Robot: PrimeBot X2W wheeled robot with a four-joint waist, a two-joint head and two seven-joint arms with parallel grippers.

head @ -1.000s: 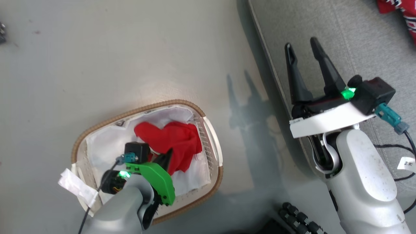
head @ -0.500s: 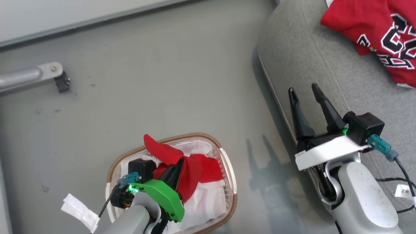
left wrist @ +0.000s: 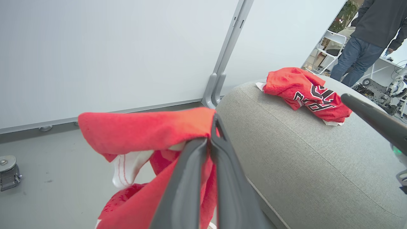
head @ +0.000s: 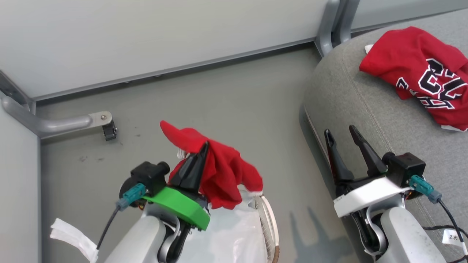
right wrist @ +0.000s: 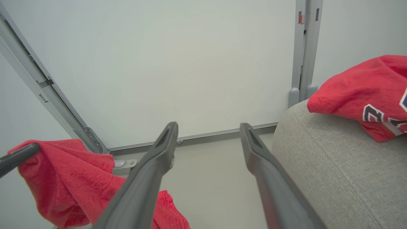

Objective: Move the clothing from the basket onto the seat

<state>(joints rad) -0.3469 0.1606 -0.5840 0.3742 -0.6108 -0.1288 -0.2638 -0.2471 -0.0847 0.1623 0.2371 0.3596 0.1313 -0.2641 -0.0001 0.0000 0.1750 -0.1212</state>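
Observation:
My left gripper point(head: 204, 146) is shut on a red garment point(head: 223, 171) and holds it in the air above the basket point(head: 268, 223), whose white wall and brown rim show at the bottom. The same garment point(left wrist: 143, 130) drapes over my shut left fingers point(left wrist: 219, 149) in the left wrist view. A second red garment point(head: 420, 73) with navy-and-white lettering lies on the grey seat point(head: 358, 102) at the right. My right gripper point(head: 340, 131) is open and holds nothing, beside the seat's left edge. The right wrist view shows the open gripper point(right wrist: 208, 127), the held garment point(right wrist: 63, 171) and the seat point(right wrist: 334, 165).
A white sheet of fabric point(head: 226, 233) lines the basket. A pale wall panel with grey metal posts point(head: 329, 22) stands behind the grey floor, and a caster foot point(head: 109, 129) sits at the left. A person point(left wrist: 365, 38) stands far off behind the seat.
My left gripper has lifted the red garment up out of the basket. The head camera has tilted up, so the wall and more of the seat now show.

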